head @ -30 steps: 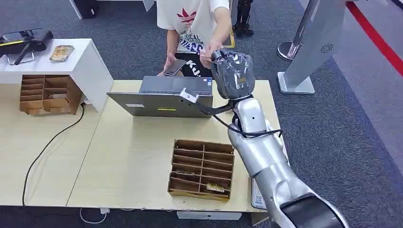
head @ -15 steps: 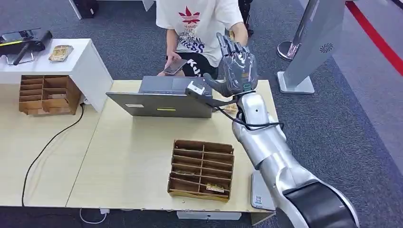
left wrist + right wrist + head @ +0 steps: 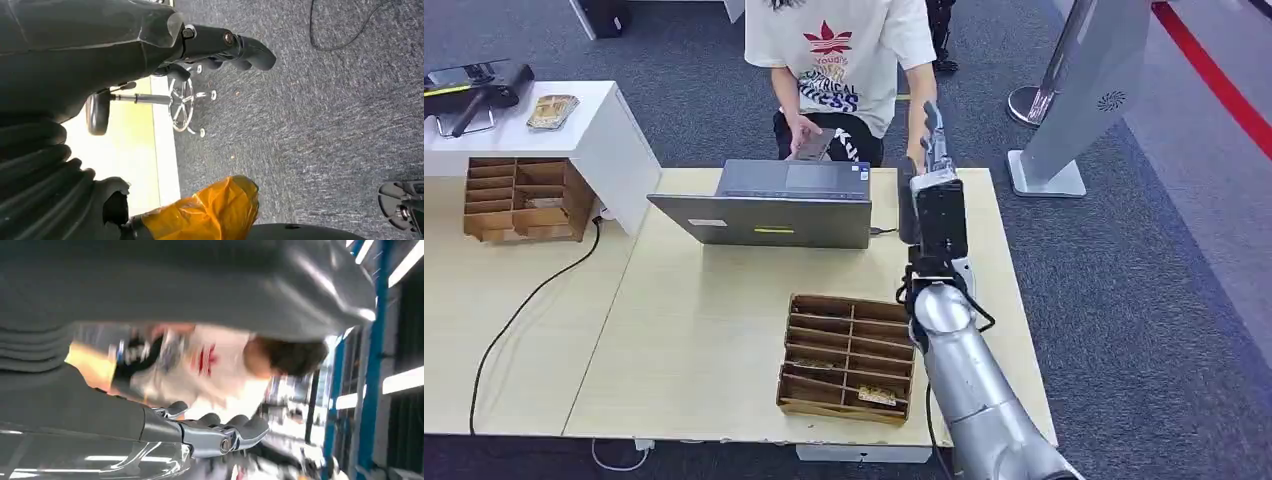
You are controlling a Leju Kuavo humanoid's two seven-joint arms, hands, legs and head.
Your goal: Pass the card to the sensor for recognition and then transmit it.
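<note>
My right hand (image 3: 934, 195) is raised edge-on over the far right of the table (image 3: 694, 330), just right of the laptop (image 3: 764, 205). In the right wrist view its fingers (image 3: 225, 432) lie straight with nothing in them. A person in a white T-shirt (image 3: 844, 50) sits beyond the table and holds a dark flat thing (image 3: 812, 143) in one hand; the other arm hangs close behind my fingers. Two brownish cards lie in the cardboard organizer (image 3: 849, 355). My left hand (image 3: 220, 45) hangs over the carpet, fingers apart and holding nothing.
A second cardboard organizer (image 3: 519, 200) stands on the left table beside a white stand (image 3: 594, 130) that bears a stack of cards (image 3: 554, 108) and a black device (image 3: 474, 85). A grey pillar (image 3: 1089, 90) rises at the right. A cable (image 3: 524, 300) crosses the left table.
My right hand has turned from palm-spread to edge-on and drawn back toward the table's right side. The person's arm has pulled away from it and now hangs down.
</note>
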